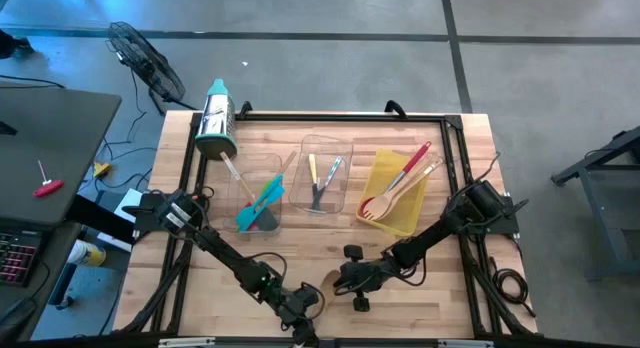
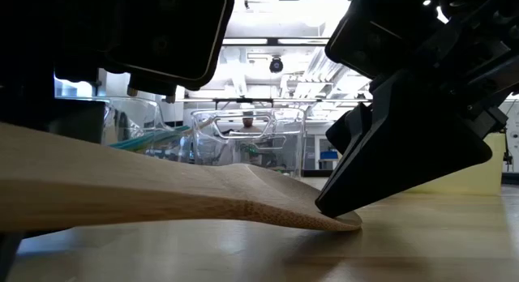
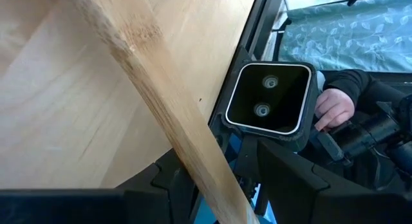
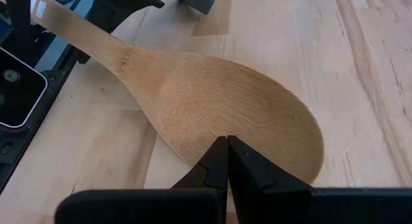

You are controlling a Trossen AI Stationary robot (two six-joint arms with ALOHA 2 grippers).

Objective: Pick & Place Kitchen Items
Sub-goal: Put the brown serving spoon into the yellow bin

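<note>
Right wrist view shows the right gripper (image 4: 226,161), fingers together, pressing the flat pale wooden spoon (image 4: 219,102) whose handle lies between the left gripper's part-open fingers.

Arms: dark, slender, jointed links
Left gripper (image 1: 300,310): black, blocky
Right gripper (image 4: 226,161): black tapered fingers (image 4: 248,166), matte
Cables: black, along links
</note>
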